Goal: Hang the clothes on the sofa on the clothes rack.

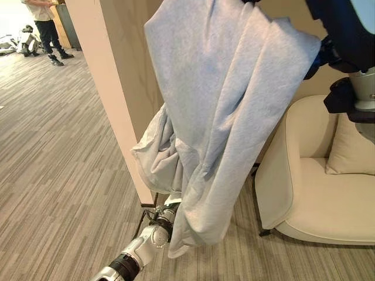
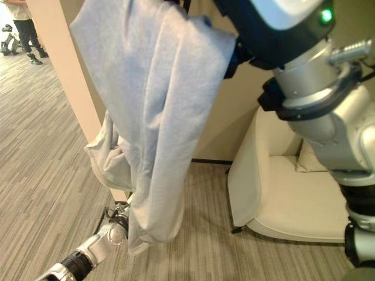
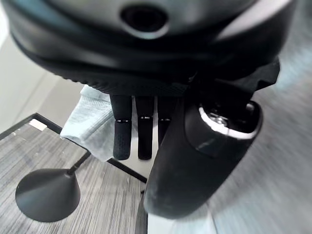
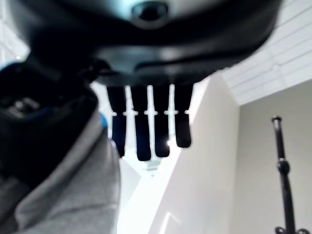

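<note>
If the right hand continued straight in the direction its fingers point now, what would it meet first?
Probably nothing near: past the right hand's straight fingers only pale wall shows. The thin dark rack pole stands off to one side; depth is unclear.

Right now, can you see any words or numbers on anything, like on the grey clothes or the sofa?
No readable text anywhere.
Grey garment: plain cloth, no print or label showing.
Cream sofa and its cushion: no writing.
Beige wall panel and wood floor: no signs.
Person far off: too small to tell if their clothes carry print.
</note>
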{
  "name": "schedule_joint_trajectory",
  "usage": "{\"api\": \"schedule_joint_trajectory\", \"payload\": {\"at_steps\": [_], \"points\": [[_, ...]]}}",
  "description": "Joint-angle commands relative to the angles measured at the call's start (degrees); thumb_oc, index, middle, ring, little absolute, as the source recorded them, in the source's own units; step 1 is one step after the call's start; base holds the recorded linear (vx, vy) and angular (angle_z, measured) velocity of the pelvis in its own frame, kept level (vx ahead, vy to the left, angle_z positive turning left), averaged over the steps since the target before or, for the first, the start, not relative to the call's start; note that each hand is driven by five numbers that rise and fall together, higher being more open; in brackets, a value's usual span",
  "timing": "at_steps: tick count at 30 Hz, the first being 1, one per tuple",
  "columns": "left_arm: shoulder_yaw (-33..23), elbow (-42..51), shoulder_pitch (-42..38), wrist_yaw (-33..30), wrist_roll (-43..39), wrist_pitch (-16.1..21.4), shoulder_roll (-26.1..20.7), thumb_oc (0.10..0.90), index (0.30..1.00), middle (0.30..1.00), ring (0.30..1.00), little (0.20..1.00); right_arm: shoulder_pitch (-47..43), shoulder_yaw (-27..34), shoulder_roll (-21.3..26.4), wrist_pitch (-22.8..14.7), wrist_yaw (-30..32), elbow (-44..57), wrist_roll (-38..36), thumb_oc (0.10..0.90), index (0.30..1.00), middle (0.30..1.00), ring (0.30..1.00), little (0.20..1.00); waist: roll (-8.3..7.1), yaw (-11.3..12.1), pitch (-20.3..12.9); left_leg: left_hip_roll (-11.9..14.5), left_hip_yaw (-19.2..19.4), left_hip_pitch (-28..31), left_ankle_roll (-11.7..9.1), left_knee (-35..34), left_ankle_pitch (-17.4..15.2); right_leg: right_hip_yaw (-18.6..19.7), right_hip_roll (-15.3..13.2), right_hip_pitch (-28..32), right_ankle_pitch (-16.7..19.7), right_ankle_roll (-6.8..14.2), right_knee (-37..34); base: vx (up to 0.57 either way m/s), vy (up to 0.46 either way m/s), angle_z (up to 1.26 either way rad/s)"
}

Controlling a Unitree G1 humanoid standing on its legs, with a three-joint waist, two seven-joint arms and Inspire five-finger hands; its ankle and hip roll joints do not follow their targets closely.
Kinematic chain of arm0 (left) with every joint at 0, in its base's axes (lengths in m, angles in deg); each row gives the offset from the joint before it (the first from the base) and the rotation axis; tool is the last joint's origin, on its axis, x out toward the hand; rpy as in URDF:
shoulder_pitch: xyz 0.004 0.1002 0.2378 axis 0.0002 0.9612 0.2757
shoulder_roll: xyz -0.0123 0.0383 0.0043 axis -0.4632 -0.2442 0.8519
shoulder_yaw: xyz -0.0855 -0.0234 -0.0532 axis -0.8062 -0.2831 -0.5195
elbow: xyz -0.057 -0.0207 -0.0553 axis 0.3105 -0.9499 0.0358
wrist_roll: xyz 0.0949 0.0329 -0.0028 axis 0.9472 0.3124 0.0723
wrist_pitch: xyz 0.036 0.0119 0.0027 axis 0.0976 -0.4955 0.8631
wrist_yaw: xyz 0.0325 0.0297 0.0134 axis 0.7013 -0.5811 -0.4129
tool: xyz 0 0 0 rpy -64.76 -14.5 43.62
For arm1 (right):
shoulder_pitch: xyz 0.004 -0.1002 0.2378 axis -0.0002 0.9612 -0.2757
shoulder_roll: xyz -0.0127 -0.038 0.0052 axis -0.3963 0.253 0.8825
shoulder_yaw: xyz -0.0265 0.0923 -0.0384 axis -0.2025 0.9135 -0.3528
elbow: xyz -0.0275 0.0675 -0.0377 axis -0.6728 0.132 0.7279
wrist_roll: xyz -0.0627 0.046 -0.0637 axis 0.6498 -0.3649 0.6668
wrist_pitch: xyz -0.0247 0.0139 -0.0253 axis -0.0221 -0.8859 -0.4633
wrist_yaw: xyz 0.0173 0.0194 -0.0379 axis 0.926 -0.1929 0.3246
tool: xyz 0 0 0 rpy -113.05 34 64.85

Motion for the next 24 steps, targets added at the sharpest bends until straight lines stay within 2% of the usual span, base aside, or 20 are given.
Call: {"api": "schedule_joint_trajectory", "payload": {"at_steps": [1, 6, 8, 9, 11, 16, 17, 18, 21, 24], "points": [[-1.96, 4.62, -4.58, -6.84, -2.96, 2.56, 1.00, 0.400, 0.300, 0.300, 0.300, 0.300, -1.33, 5.39, -0.61, 3.93, 5.17, -6.20, -5.04, 0.400, 0.300, 0.300, 0.300, 0.300, -2.30, 2.97, -6.75, 2.34, 0.61, 1.82, -0.88, 0.78, -10.26, 1.17, -0.91, -6.19, -4.05, 0.80, 5.34, 0.00, 0.000, 0.00], [-6.44, 9.82, -4.08, -9.02, -3.12, 2.41, -0.73, 0.400, 0.300, 0.300, 0.300, 0.300, 3.55, 8.16, 0.20, 3.70, 4.46, -6.21, -4.95, 0.400, 0.300, 0.300, 0.300, 0.300, -1.89, 2.88, -6.85, 2.13, 0.43, 1.68, -0.75, 0.80, -10.25, 1.09, -0.98, -6.28, -3.99, 0.91, 5.57, 0.00, 0.000, 0.00], [-12.67, 17.56, 0.20, -9.42, -1.75, 3.19, -4.35, 0.400, 0.300, 0.300, 0.300, 0.300, 8.58, 11.50, 1.09, 3.23, 3.12, -6.13, -4.99, 0.400, 0.300, 0.300, 0.300, 0.300, -1.35, 3.28, -6.70, 1.87, 0.26, 1.54, -0.61, 0.85, -10.25, 0.97, -1.24, -6.29, -3.84, 1.13, 5.72, -0.01, 0.035, 0.01], [-12.79, 18.15, 0.64, -9.21, -1.71, 3.06, -4.60, 0.400, 0.300, 0.300, 0.300, 0.300, 9.07, 11.92, 0.94, 3.17, 3.04, -5.92, -5.02, 0.400, 0.300, 0.300, 0.300, 0.300, -1.47, 3.24, -6.77, 1.89, 0.24, 1.55, -0.60, 0.86, -10.26, 0.96, -1.23, -6.28, -3.83, 1.14, 5.74, 0.00, 0.000, 0.00], [-20.44, 25.83, 4.84, -10.30, 0.14, 3.47, -7.34, 0.400, 0.300, 0.300, 0.300, 0.300, 15.33, 15.98, 0.62, 2.69, 1.23, -5.30, -4.55, 0.400, 0.300, 0.300, 0.300, 0.300, -1.11, 3.60, -6.66, 1.60, -0.04, 1.35, -0.46, 0.86, -10.27, 0.81, -1.52, -6.32, -3.71, 1.29, 6.02, 0.00, 0.016, 0.01], [-31.23, 35.93, 7.68, -13.01, 3.63, 2.97, -10.18, 0.400, 0.300, 0.300, 0.300, 0.300, 24.92, 22.26, -1.56, 2.10, -1.33, -4.30, -4.59, 0.400, 0.300, 0.300, 0.300, 0.300, -0.83, 3.90, -6.76, 0.97, -0.29, 1.22, -0.27, 0.93, -10.34, 0.67, -2.02, -6.62, -3.51, 1.55, 6.67, 0.00, 0.000, 0.00], [-31.33, 36.36, 7.94, -12.88, 3.68, 2.84, -10.26, 0.400, 0.300, 0.300, 0.300, 0.300, 25.34, 22.68, -1.74, 2.07, -1.45, -4.03, -4.63, 0.400, 0.300, 0.300, 0.300, 0.300, -0.94, 3.88, -6.76, 0.96, -0.31, 1.21, -0.25, 0.95, -10.35, 0.66, -2.04, -6.63, -3.53, 1.57, 6.73, 0.00, 0.033, 0.02], [-34.78, 38.31, 7.67, -14.18, 4.40, 2.63, -10.78, 0.400, 0.300, 0.300, 0.300, 0.300, 27.28, 23.85, -2.23, 1.89, -2.20, -3.93, -4.58, 0.400, 0.300, 0.300, 0.300, 0.300, -0.61, 3.97, -6.79, 0.78, -0.31, 1.26, -0.22, 0.94, -10.35, 0.57, -2.26, -6.69, -3.45, 1.68, 6.82, 0.00, 0.000, 0.00], [-38.39, 39.99, 7.62, -15.37, 4.97, 2.03, -11.09, 0.400, 0.300, 0.300, 0.300, 0.300, 29.86, 25.66, -3.00, 1.64, -3.18, -3.50, -4.59, 0.400, 0.300, 0.300, 0.300, 0.300, -0.45, 3.95, -6.81, 0.57, -0.28, 1.37, -0.17, 0.92, -10.42, 0.61, -2.54, -6.77, -3.24, 1.89, 6.89, 0.00, 0.000, 0.00], [-39.20, 40.05, 7.52, -15.64, 4.61, 1.82, -10.85, 0.400, 0.300, 0.300, 0.300, 0.300, 30.76, 26.33, -3.40, 1.75, -3.55, -3.23, -4.40, 0.400, 0.300, 0.300, 0.300, 0.300, -0.46, 4.00, -6.80, 0.45, -0.25, 1.43, -0.11, 0.89, -10.39, 0.56, -2.61, -6.84, -3.21, 1.94, 7.06, 0.00, 0.000, 0.00]]}}
